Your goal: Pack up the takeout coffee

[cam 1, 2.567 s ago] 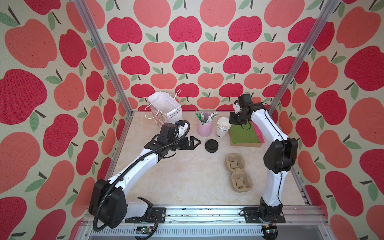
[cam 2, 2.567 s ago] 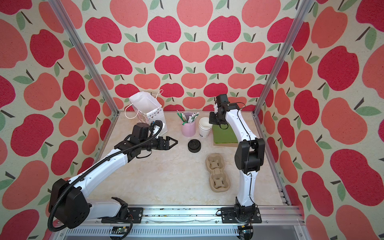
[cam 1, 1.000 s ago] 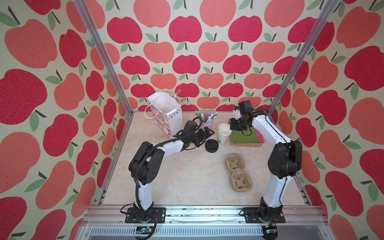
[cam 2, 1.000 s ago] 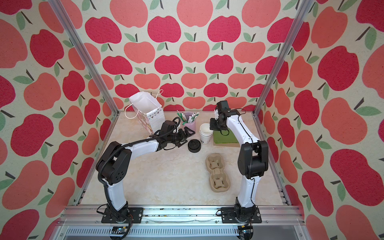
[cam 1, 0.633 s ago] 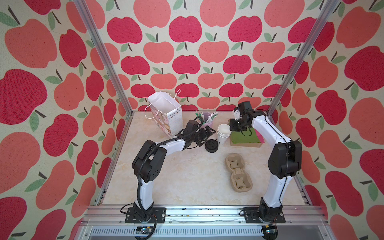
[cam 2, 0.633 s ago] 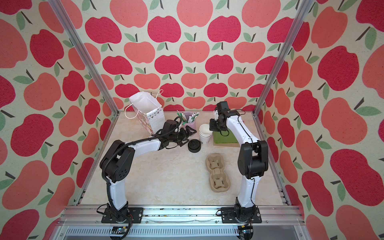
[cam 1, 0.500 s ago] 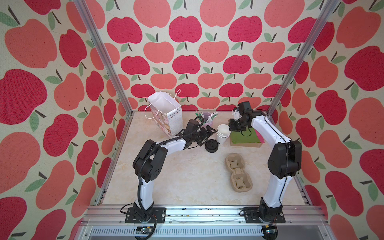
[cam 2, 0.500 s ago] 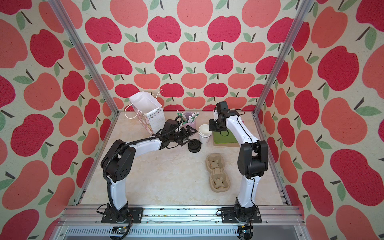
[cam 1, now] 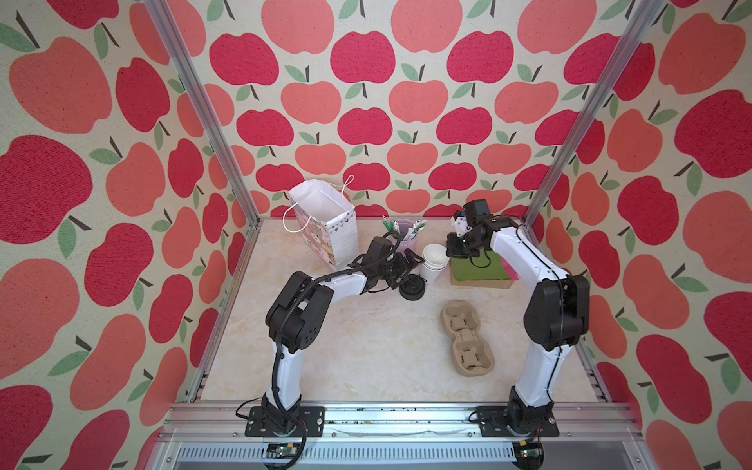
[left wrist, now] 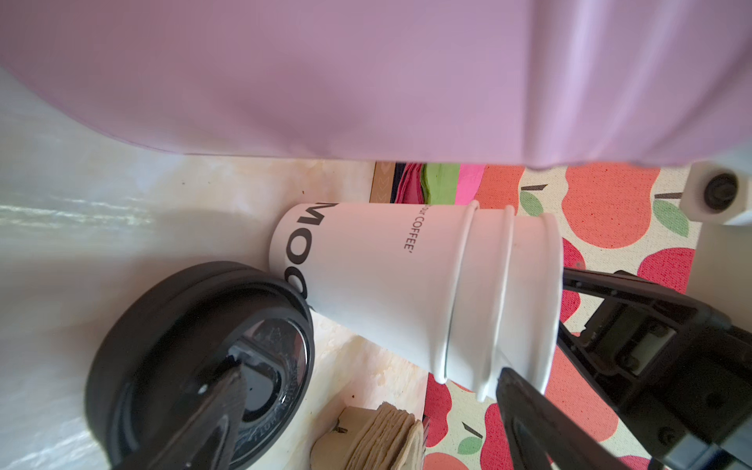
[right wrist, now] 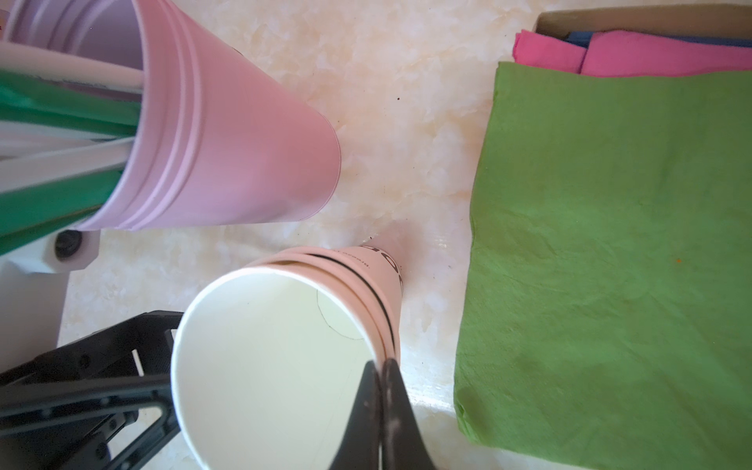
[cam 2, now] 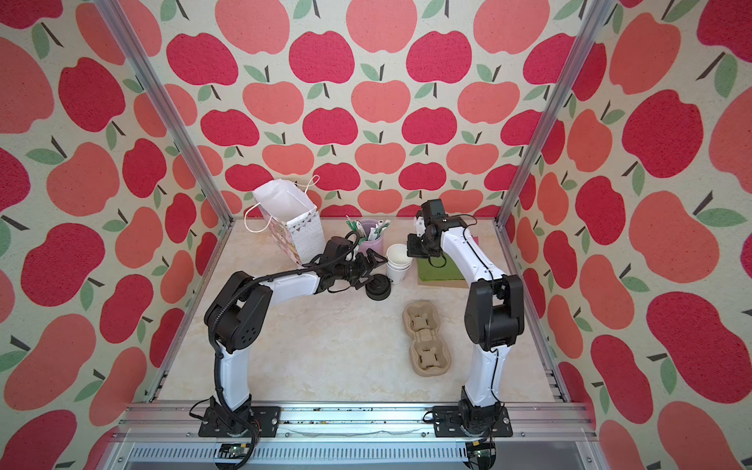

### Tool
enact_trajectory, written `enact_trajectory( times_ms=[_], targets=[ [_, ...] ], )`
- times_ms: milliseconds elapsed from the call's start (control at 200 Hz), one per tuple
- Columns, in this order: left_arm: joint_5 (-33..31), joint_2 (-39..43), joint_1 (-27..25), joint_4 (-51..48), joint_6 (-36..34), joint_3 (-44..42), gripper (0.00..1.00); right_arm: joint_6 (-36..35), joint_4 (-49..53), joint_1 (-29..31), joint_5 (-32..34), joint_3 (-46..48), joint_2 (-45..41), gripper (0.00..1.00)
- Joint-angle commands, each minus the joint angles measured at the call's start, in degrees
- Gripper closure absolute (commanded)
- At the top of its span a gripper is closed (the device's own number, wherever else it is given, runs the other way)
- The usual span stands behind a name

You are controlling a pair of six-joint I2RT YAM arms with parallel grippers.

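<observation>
The takeout coffee cup (cam 1: pixel 434 258) (cam 2: pixel 398 260) (left wrist: pixel 386 276) is the top one of three nested white paper cups with black lettering, standing open-topped. Its round black lid (cam 1: pixel 412 287) (cam 2: pixel 377 287) (left wrist: pixel 195 350) lies on the table beside the stack. My right gripper (cam 1: pixel 451 250) (cam 2: pixel 412 248) (right wrist: pixel 382 366) is shut on the top cup's rim (right wrist: pixel 268 366), pinching the wall on the napkin side. My left gripper (cam 1: pixel 413 266) (cam 2: pixel 376 266) (left wrist: pixel 368 390) is open and holds nothing. One finger hangs over the lid, the other by the cup rims.
A pink holder of stirrers (cam 1: pixel 405 238) (left wrist: pixel 366 73) (right wrist: pixel 228 154) stands close behind the left gripper. A white gift bag (cam 1: pixel 325 219) is at the back left. Green and pink napkins (cam 1: pixel 478 268) (right wrist: pixel 610 244) lie right of the cups. The tan pulp carrier (cam 1: pixel 466 337) lies nearer the front.
My left arm has reached from the table's left to the lid and cups, creeping slightly rightward in the last second. My right gripper was already at the cup rim and has brought the stack of cups toward the front.
</observation>
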State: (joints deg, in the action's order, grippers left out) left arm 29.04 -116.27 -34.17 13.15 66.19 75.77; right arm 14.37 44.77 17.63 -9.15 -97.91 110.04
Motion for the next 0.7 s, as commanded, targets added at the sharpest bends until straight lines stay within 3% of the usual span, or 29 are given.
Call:
enact_trajectory(
  times_ms=[0, 245, 695],
  targets=[
    [0.82, -1.02, -0.29, 0.17, 0.34, 1.81, 0.02, -1.46, 0.43, 0.69, -1.27, 0.79, -1.67, 1.00],
    [0.79, -1.77, -0.45, -1.38, 0.40, 2.44, 0.03, -1.80, 0.75, 0.98, -1.75, 0.70, -1.63, 1.00],
    [-2.42, -2.47, -0.81, -17.15, -6.54, 8.27, 0.04, -0.95, 0.75, 1.01, -2.63, -0.61, -2.02, 1.00]
  ],
)
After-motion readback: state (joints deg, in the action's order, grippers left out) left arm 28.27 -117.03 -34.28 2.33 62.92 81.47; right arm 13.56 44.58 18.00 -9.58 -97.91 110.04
